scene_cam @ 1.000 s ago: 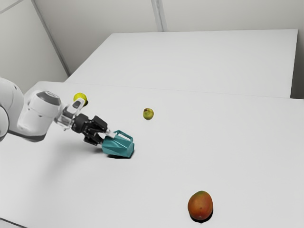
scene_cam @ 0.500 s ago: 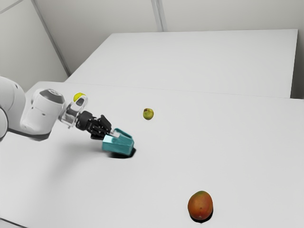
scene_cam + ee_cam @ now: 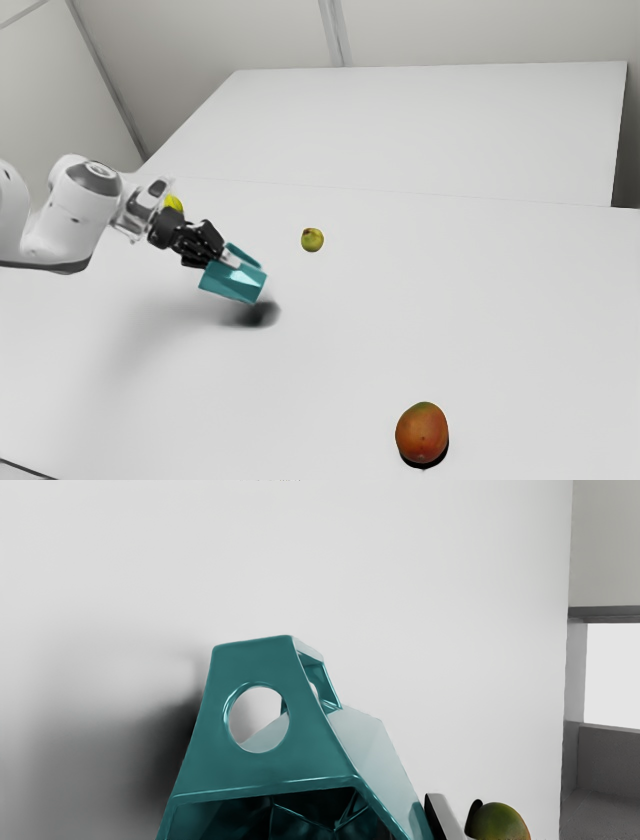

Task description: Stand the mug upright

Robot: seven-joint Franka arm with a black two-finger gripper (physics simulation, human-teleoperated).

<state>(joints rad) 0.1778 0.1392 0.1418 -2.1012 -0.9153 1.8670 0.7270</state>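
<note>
Gripper (image 3: 230, 259) is closed on the mug (image 3: 232, 285), holding it in the air over the table (image 3: 520, 310). The grip's far side is hard to make out, but the mug is off the surface with its shadow (image 3: 262, 314) apart below it, so it looks gripped. Mug is tilted, not upright: base end toward the exterior view's right and angled down, mouth toward the hand. Handle (image 3: 244, 255) is on the upper side.

Wrist view: looking into the mug's dark open mouth, handle with its round hole in plain sight. One fingertip (image 3: 444, 816) sits right alongside the mug's outer wall. Can't see the other one there.

Rest of the table: yellow fruit (image 3: 174, 203) behind the arm (image 3: 80, 210) in the exterior view, partly covered by it. Small green fruit (image 3: 312, 240) near the mug, farther back. Orange-red fruit (image 3: 422, 433) well apart, at the near side toward the exterior view's right, resting on the surface.
</note>
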